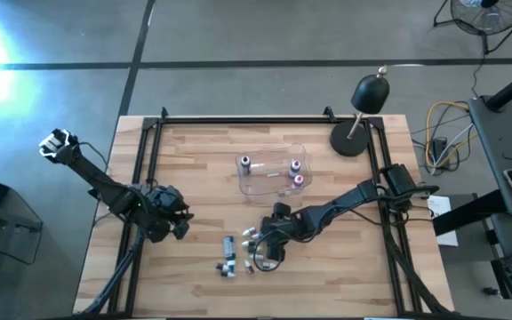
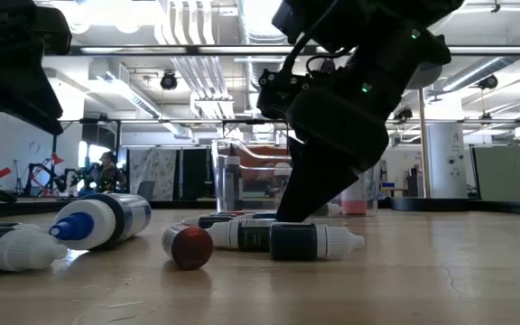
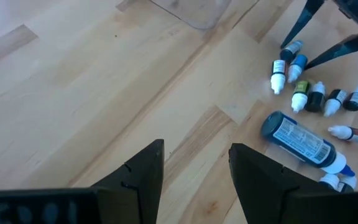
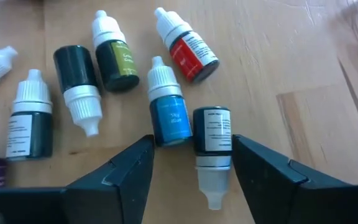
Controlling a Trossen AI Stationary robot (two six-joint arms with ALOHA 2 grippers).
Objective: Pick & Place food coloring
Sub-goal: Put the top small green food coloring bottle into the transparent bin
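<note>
From above, we see the right hand (image 1: 265,252) low over the food coloring (image 1: 238,256), scattered near the tabletop's front edge; three bottles already stand in the clear tub (image 1: 272,173) toward the back. The left hand (image 1: 178,224) waits near the left edge.

At table height, the bottles lie close together, so one may roll if we nudge it.

The left wrist shows its fingers apart, empty.

The right wrist shows fingers apart around a dark bottle (image 4: 213,140); the blue bottle (image 4: 168,115) touches it and could get pinched too.
</note>
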